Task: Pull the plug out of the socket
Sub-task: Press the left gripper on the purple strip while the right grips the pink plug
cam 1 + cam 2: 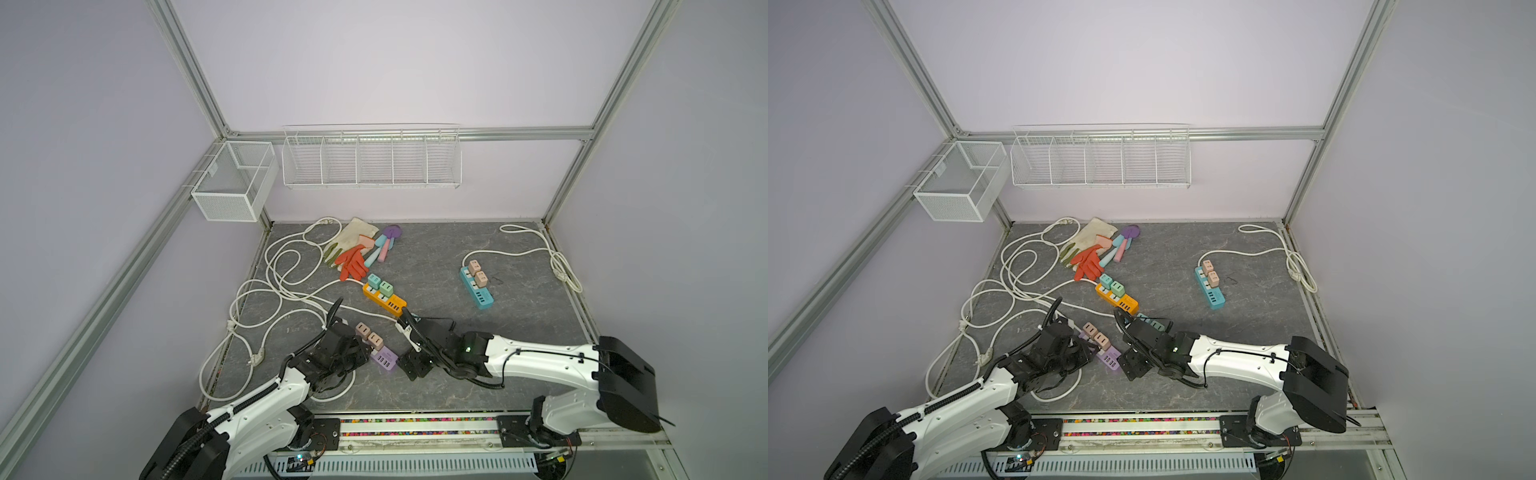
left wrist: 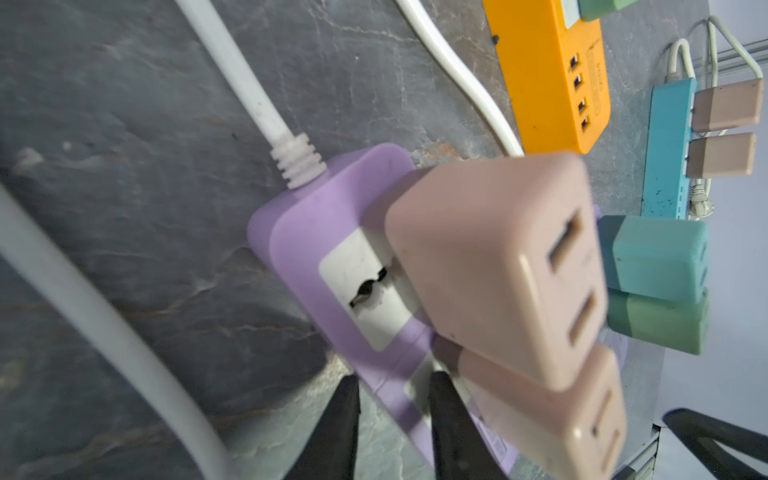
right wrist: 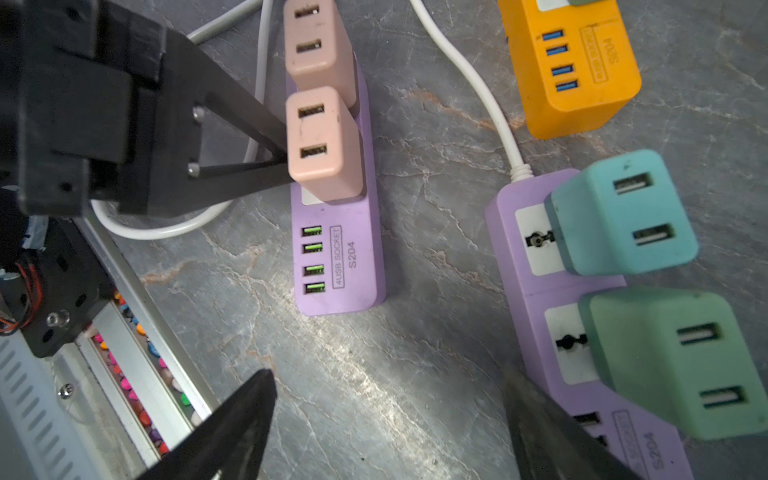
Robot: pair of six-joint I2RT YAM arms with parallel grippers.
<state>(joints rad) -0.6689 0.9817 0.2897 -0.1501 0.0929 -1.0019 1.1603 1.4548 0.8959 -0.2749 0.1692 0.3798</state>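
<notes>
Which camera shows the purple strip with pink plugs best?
Right wrist view: the purple strip is sharp, USB ports and label readable. Left wrist view shows it close but blurred; both top views show it small.

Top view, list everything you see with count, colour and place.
power strips: four, two purple in front, orange centre, blue right
pink plugs: four, pink, two on a purple strip, two on blue
teal and green plugs: four, two on orange, two on the other purple
gloves: two, cream and red-orange, back left
utensils: a few, pastel, beside gloves
cables: several, white, looped left and right
wire baskets: two, white, on the walls
table: one, grey marbled, underneath
left gripper: one, black, at the pink-plugged purple strip
right gripper: one, black, open above table
</notes>
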